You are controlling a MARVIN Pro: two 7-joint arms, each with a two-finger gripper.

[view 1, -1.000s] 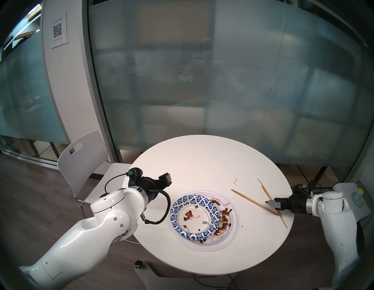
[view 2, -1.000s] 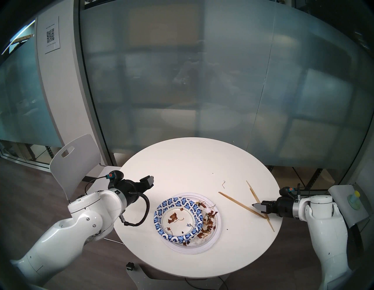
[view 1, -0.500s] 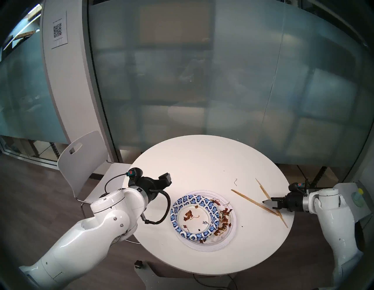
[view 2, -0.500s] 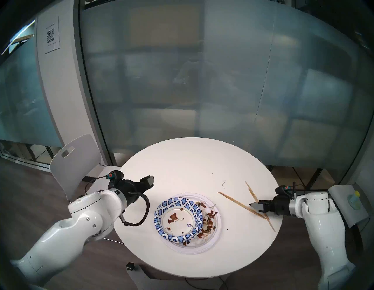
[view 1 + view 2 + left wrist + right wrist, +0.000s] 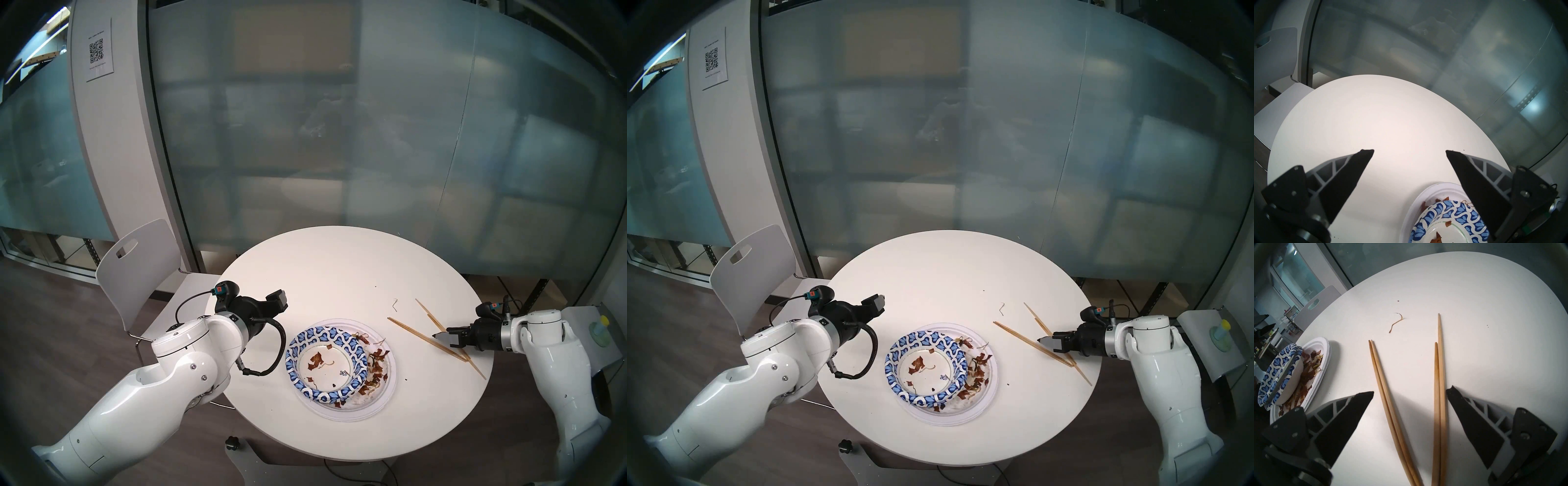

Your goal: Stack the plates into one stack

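The stack stands on the near middle of the round white table (image 5: pixel 339 271). Wide white plates (image 5: pixel 386 397) lie lowest, with brown food scraps on them. Blue-patterned dishes (image 5: pixel 322 336) sit nested on top, off-centre to the left. The right wrist view shows the two patterned rims (image 5: pixel 1276 378) and the white plate (image 5: pixel 1322 351). My left gripper (image 5: pixel 1409 151) is open and empty, above the table left of the stack (image 5: pixel 1449 208). My right gripper (image 5: pixel 1409 390) is open and low over the table, straddling two pairs of wooden chopsticks (image 5: pixel 1439 378). One fingertip (image 5: pixel 1452 392) touches the right pair.
The chopstick pairs (image 5: pixel 427 339) lie crossed at the table's right edge. A thin food strand (image 5: pixel 394 304) and crumbs lie beyond them. A white chair (image 5: pixel 135 258) stands at the left, a frosted glass wall behind the table.
My right gripper has moved left, inward over the table. The far pair of chopsticks has swung with it, its far tip now further left. The left arm and the stack have not moved.
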